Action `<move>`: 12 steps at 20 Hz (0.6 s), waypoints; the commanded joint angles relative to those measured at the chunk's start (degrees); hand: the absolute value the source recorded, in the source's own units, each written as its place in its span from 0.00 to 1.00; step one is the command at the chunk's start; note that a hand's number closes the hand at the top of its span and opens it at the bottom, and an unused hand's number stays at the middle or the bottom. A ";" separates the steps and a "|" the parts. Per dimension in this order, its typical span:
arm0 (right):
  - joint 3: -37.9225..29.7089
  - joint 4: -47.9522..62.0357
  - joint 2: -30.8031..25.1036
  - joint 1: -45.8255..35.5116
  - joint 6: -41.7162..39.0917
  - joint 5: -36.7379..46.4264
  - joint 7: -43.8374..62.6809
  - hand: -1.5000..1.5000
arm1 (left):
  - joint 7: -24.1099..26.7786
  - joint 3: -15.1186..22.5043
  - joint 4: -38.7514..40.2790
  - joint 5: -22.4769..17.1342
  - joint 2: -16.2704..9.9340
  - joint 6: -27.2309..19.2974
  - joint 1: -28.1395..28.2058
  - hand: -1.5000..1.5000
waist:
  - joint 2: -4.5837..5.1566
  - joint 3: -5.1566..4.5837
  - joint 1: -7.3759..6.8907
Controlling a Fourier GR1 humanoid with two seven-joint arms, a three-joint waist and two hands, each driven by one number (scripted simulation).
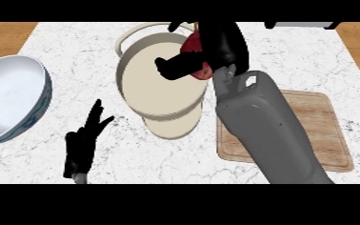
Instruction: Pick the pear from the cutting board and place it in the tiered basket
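My right hand hangs over the right rim of the tiered basket, its fingers and thumb curled round a red pear. Only parts of the pear show between the black fingers, one near the top and one lower by the thumb. The basket is a stack of cream round trays in the middle of the counter. The wooden cutting board lies at the right, partly hidden under my grey right forearm, and nothing shows on its visible part. My left hand rests open at the lower left, fingers up.
A large white bowl with a blue rim stands at the left edge. White marble counter spreads round the basket, with wooden strips at the far corners. A dark object sits at the top right edge.
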State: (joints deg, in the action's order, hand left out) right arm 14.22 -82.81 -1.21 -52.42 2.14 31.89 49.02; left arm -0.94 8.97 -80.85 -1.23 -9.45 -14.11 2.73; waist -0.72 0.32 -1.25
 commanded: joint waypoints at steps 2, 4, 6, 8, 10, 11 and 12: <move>2.13 2.76 1.15 2.21 11.67 -8.95 -2.22 0.00 | 1.78 -1.01 1.64 -1.27 -0.85 2.20 2.10 0.50 | 1.00 -0.34 -0.72; 0.31 3.84 1.15 3.00 16.52 -11.55 -7.25 0.00 | 0.44 -0.23 2.07 0.43 0.45 0.05 0.31 0.50 | 1.16 -0.30 -0.65; -2.44 2.42 1.15 2.37 15.09 -15.00 -8.43 0.00 | -0.23 0.08 1.94 0.81 0.80 -0.07 0.14 0.50 | 0.92 -0.30 0.23; -3.85 0.31 1.17 2.30 17.50 -12.57 -9.69 0.00 | -4.74 0.43 -1.68 1.71 0.27 -1.07 -0.11 0.50 | 0.71 -0.29 0.70; -5.84 -5.35 0.13 2.84 18.57 -8.40 -6.86 0.00 | 0.13 -0.11 0.97 1.42 1.34 -1.36 2.69 0.50 | 0.53 -0.33 1.38; -6.89 -4.98 0.20 2.50 21.39 -6.26 -5.38 0.00 | -1.48 -2.45 0.18 -0.31 -1.44 0.69 1.64 0.50 | 0.52 -0.33 1.39; -10.23 -4.51 -1.79 1.16 21.02 -7.42 -4.96 0.00 | -0.59 -1.71 3.66 0.60 1.06 -0.84 -0.71 0.50 | 0.68 -0.35 1.79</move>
State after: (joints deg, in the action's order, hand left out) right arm 8.64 -85.35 -1.19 -50.18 19.66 22.93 42.38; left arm -1.30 7.94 -81.39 -0.76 -9.37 -14.41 3.36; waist -0.37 0.29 -0.28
